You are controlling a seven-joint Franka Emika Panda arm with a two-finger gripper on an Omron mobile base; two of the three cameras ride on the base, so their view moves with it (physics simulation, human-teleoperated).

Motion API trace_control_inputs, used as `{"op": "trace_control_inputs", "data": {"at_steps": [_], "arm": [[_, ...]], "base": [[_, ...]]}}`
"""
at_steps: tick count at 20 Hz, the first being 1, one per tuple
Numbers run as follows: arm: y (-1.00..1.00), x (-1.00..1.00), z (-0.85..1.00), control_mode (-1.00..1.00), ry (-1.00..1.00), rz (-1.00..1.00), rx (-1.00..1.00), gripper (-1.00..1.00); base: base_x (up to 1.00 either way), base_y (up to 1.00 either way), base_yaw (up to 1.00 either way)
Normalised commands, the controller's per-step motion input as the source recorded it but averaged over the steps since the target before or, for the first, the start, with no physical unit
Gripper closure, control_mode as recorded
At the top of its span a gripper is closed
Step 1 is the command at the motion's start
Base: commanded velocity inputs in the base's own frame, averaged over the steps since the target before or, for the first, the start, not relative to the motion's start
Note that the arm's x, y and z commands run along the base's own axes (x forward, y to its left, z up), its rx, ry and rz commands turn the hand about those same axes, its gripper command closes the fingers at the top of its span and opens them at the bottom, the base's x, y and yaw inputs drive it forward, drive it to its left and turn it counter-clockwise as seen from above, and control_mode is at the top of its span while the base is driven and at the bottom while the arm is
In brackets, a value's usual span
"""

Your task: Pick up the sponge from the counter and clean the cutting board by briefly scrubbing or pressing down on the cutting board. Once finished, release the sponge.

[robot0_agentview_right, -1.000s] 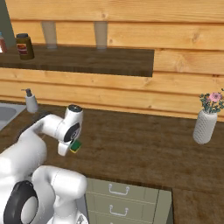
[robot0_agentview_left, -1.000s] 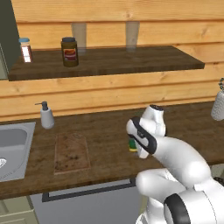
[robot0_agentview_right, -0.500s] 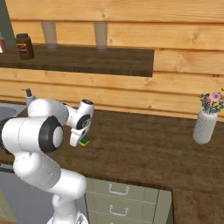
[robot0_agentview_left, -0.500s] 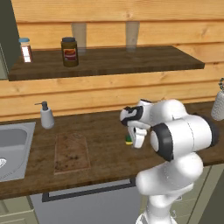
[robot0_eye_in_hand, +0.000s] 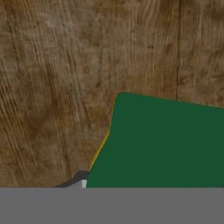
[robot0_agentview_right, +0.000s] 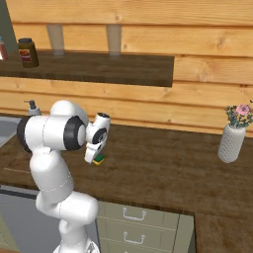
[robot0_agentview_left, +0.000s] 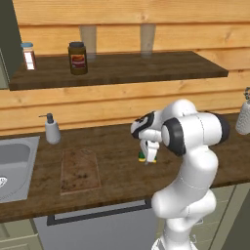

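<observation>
Landmark for all positions: the cutting board.

Cutting board: flat, light-brown, rectangular, with dark speckled stains. It lies on the counter, just right of the steel sink as the left base view shows it. Nothing rests on it.

Sponge: small block, dark green top over a yellow bottom layer. It is held in the gripper above the counter, well apart from the board on the side away from the sink. In the right base view the sponge shows just under the hand. In the hand view its green top lies close below the camera, a thin yellow edge along one side, brown wood grain around it.

Gripper: pointing down over the sponge, jaws closed in upon it. The fingers are mostly hidden behind the hand; the sponge has left the counter.

Soap dispenser: small, grey, with a pump top. It stands upright on the counter beyond the board's far corner nearest the sink.

Shelf: dark wood, on the plank wall above and behind the board. It carries a dark jar and a small blue-capped container further towards the sink side.

Vase: pale, textured, holding pink flowers. It stands on the counter, far from the board, beyond the sponge.
</observation>
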Motion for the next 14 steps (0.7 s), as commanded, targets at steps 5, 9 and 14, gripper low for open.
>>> {"op": "trace_control_inputs", "data": {"at_steps": [5, 9, 14], "arm": [[0.01, 0.05, -0.4, -1.0, 0.0, 0.0, -0.01, -1.0], [0.0, -0.08, 0.0, -1.0, -0.02, 0.0, 0.0, -1.0], [0.01, -0.41, 0.15, -1.0, -0.17, 0.0, -0.01, -1.0]], "base": [[0.0, 0.0, 0.0], [0.0, 0.0, 0.0], [0.0, 0.0, 0.0]]}}
